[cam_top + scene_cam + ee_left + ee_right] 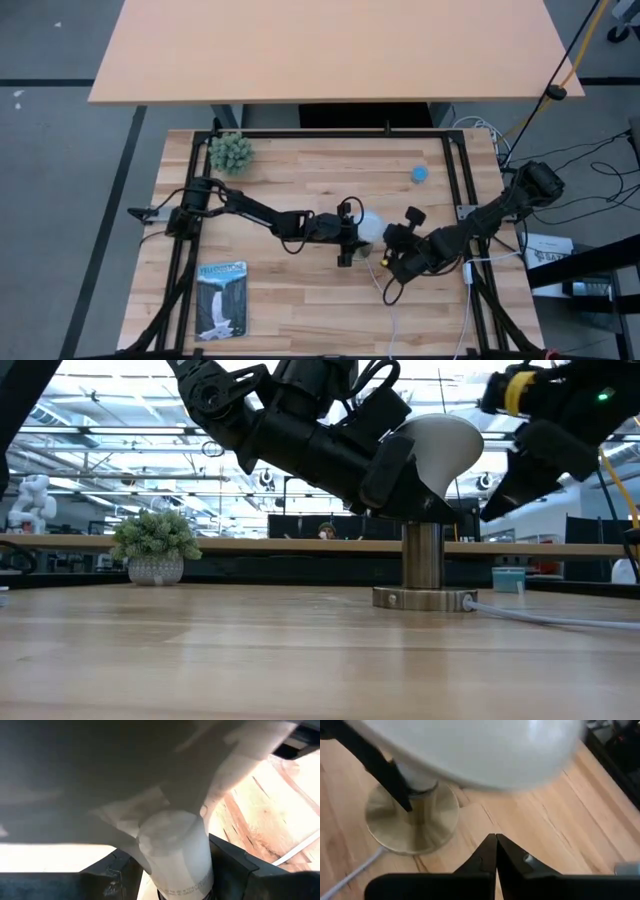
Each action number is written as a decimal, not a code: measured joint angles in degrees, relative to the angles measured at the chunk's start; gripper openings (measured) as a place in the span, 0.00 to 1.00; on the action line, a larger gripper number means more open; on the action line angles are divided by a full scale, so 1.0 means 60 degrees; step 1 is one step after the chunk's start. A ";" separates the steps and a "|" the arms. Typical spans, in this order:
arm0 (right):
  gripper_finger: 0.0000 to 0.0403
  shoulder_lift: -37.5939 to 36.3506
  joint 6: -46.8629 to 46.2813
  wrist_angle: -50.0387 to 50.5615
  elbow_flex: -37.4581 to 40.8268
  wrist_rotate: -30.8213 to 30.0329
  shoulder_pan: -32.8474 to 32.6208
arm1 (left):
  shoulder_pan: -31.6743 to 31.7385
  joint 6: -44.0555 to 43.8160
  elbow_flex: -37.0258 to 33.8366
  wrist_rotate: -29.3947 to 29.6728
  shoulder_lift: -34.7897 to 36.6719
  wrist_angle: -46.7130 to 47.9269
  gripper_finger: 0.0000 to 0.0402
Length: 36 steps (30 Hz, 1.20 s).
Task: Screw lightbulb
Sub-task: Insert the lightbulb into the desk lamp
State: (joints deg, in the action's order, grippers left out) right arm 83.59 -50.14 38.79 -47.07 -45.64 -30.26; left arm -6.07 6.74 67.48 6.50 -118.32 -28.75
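Lightbulb (pixel 440 445) sits tilted above the socket (pixel 423 575), squeezed in the left claw (pixel 352 240); right claw (pixel 495 851), pinched closed, hangs just beside the lightbulb.

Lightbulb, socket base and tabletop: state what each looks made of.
Lightbulb, held in the left gripper: matte white dome, likely frosted plastic or glass, with soft, even shading.
Socket base: metal, brushed and silvery, with dull highlights on post and disc.
Tabletop: light wood, butcher-block style, with visible grain and plank seams.
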 joint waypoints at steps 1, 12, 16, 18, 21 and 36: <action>0.00 0.0000 -0.0247 0.0102 0.0000 -0.0174 -0.0117 | 0.0000 0.0000 0.0000 0.0000 0.0000 0.0000 0.48; 0.00 -0.0360 -0.4990 0.1718 0.0296 -0.2916 -0.0772 | 0.0004 -0.0017 0.0000 0.0004 0.0000 0.0000 0.48; 0.00 -0.1484 -0.6526 0.1526 0.1561 -0.3021 -0.1680 | -0.0004 -0.0040 0.0000 0.0004 0.0000 0.0000 0.48; 0.00 -0.2301 -0.6896 0.1009 0.2407 -0.3071 -0.2301 | -0.0015 -0.0044 0.0000 0.0003 0.0000 0.0000 0.48; 0.00 -0.3835 -0.6506 -0.0158 0.3602 -0.2737 -0.2941 | -0.0015 -0.0044 0.0000 0.0004 0.0000 -0.0002 0.48; 0.00 -0.9111 0.2844 -0.5954 0.7232 0.1131 -0.0238 | 0.0033 -0.0040 0.0000 0.0004 0.0000 -0.0138 0.48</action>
State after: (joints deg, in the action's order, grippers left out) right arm 28.93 -33.07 3.06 -3.68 -38.86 -31.69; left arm -5.87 6.50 67.48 6.52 -118.32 -29.58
